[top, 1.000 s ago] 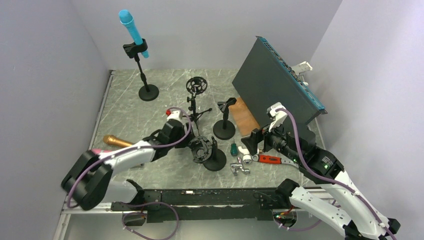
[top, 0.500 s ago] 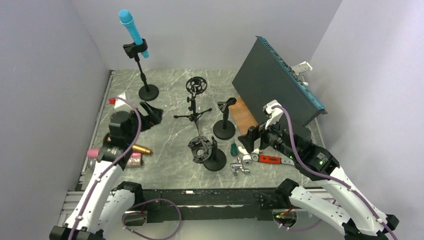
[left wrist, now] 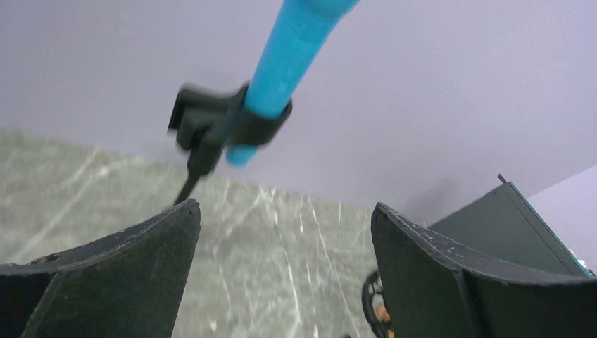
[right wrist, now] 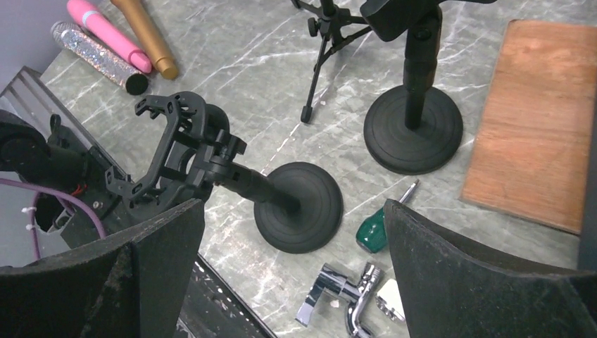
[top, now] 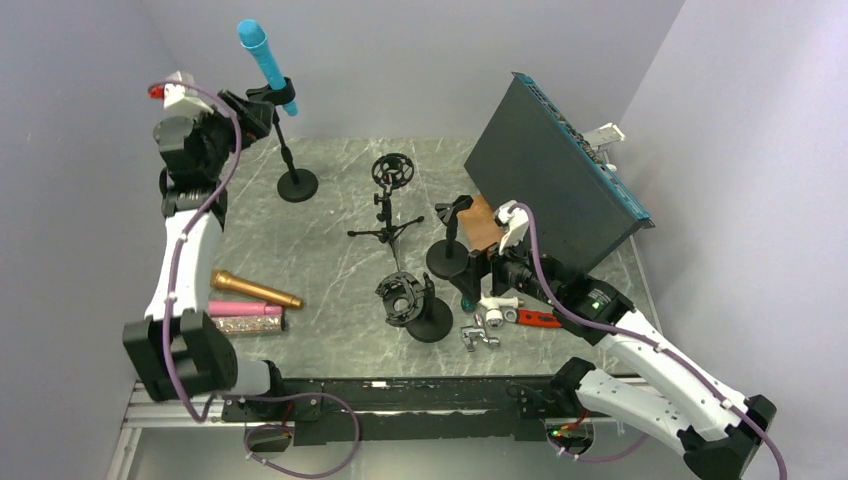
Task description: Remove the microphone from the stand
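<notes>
Left end effector (top: 255,110) spread wide, empty, just left of the stand (top: 285,152). Blue microphone (top: 262,52) sits tilted in the stand's clip. Best approach: pinch the body above the clip, draw out along its axis. Right end effector (top: 478,278) spread, well right of the stand. Grey marbled bench (top: 320,240); plain lilac walls (top: 420,60).

"Where is the microphone (top: 262,52) sitting?"

"It is sitting tilted in the clip of the stand (top: 297,184) at the desk's (top: 330,265) back left, and the left gripper (top: 255,108) is hovering just left of that clip."

"What is lying nearer the front?"

"Three other microphones (top: 245,308) are lying side by side at the front left. A ring-mount stand (top: 430,320) is standing front centre, and a board (top: 492,228) is lying behind it to the right."
</notes>
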Motion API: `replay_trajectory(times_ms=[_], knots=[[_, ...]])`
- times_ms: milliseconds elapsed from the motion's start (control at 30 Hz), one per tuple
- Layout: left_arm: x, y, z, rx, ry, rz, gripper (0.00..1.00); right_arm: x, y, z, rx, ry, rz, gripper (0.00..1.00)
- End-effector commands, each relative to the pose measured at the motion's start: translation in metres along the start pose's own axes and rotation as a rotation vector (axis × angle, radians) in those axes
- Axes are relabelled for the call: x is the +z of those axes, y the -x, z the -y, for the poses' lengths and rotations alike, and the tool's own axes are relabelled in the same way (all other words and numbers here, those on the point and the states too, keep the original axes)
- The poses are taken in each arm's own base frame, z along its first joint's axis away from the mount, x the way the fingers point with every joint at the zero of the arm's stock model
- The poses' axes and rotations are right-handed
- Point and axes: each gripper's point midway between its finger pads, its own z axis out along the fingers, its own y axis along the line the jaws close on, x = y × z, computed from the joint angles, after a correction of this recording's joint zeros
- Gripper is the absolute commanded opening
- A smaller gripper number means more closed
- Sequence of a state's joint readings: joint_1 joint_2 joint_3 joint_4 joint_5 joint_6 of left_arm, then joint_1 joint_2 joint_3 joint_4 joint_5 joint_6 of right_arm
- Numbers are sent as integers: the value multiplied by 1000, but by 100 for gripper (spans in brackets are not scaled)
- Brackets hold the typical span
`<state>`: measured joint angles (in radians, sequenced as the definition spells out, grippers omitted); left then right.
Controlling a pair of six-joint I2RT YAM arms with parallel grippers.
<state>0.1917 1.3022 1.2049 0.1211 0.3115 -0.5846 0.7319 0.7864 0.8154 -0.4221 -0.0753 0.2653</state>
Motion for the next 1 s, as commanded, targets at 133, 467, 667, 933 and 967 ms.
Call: replay_trajectory(times_ms=[133, 467, 667, 933, 967], knots=[[77, 69, 31, 289, -247, 198, 92, 21, 16, 5, -28, -13, 101, 100], [149, 65, 16, 322, -337, 213, 88, 37, 15, 19, -56, -75, 103, 100], [165, 60, 20, 292, -404, 215, 79, 46, 9, 19, -57, -75, 58, 100], [132, 71, 53, 322, -426, 216, 33, 47, 18, 15, -38, -67, 64, 100], [123, 73, 58, 326, -425, 215, 30, 46, 18, 12, -34, -53, 64, 100]])
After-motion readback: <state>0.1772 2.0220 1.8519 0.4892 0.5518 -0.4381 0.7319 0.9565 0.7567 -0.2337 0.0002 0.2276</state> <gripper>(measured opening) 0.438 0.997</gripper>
